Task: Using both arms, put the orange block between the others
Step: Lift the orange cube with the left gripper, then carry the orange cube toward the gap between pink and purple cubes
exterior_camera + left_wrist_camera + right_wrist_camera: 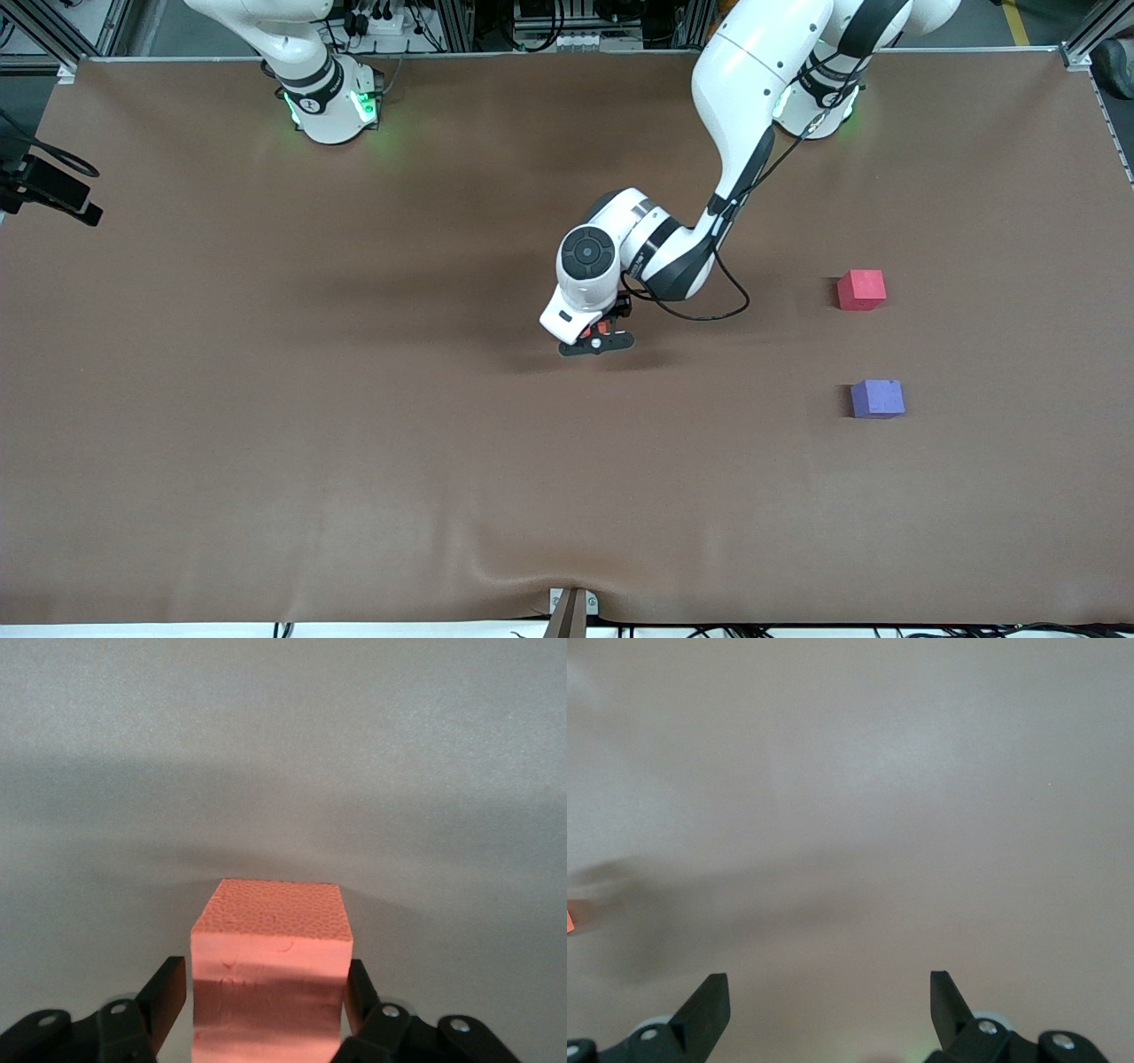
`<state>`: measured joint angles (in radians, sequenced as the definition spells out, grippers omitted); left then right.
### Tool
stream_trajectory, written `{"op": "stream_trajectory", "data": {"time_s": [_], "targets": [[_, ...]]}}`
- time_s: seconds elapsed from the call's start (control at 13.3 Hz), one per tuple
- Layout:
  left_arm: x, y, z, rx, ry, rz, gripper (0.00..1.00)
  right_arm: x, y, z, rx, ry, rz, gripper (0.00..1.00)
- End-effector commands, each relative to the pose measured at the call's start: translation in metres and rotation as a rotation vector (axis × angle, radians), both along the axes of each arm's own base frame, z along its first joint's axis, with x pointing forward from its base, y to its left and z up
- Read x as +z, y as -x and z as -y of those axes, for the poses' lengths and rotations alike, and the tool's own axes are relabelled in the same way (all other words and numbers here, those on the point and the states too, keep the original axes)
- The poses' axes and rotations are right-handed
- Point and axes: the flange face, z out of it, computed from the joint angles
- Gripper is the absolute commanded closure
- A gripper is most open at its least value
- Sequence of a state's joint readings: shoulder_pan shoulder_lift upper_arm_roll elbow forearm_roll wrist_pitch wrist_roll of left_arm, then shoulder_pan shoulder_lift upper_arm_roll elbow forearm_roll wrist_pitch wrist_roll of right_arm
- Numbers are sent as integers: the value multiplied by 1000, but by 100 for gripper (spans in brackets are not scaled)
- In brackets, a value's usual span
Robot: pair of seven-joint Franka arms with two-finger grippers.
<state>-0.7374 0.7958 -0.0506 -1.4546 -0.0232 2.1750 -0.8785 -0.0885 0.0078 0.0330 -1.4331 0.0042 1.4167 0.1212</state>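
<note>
The left arm reaches in from its base to the middle of the table, and the left gripper (596,342) is down low at the brown mat (266,443), right around the orange block (270,970). In the left wrist view the two black fingers (168,997) stand at either side of the cube, very close against its side faces, though whether they press it firmly I cannot tell. From the front camera only a sliver of orange peeks out under the wrist. Over toward the left arm's end of the table sit the other two: the red-pink cube (861,290) and, nearer the front camera, the purple-blue cube (877,399), well apart with bare mat between them. The right arm waits, its green-lit base and, at the far left edge, its black gripper in the front view; the right gripper (829,1005) hangs over plain mat, spread wide, nothing between its fingers.
</note>
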Motion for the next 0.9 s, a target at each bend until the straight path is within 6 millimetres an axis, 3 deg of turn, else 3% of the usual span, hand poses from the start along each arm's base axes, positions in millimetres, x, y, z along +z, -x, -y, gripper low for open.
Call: {"op": "stream_trajectory", "data": {"time_s": [0.0, 0.22, 0.38, 0.53, 0.67, 0.82], "targets": [[-2, 2, 3, 16, 3, 0, 30, 3, -1, -1, -16, -5, -3, 0], [0, 3, 3, 5, 3, 0, 63, 3, -1, -2, -14, -5, -3, 0], [11, -6, -4, 0, 5, 2, 65, 3, -1, -2, -14, -5, -3, 0], [40, -21, -18, 11, 11, 15, 65, 3, -1, -2, -14, -5, -3, 0], [78, -39, -39, 43, 16, 35, 65, 3, -1, -2, -14, -5, -3, 0], [122, -64, -75, 72, 30, 57, 65, 3, -1, -2, -14, -5, -3, 0]]}}
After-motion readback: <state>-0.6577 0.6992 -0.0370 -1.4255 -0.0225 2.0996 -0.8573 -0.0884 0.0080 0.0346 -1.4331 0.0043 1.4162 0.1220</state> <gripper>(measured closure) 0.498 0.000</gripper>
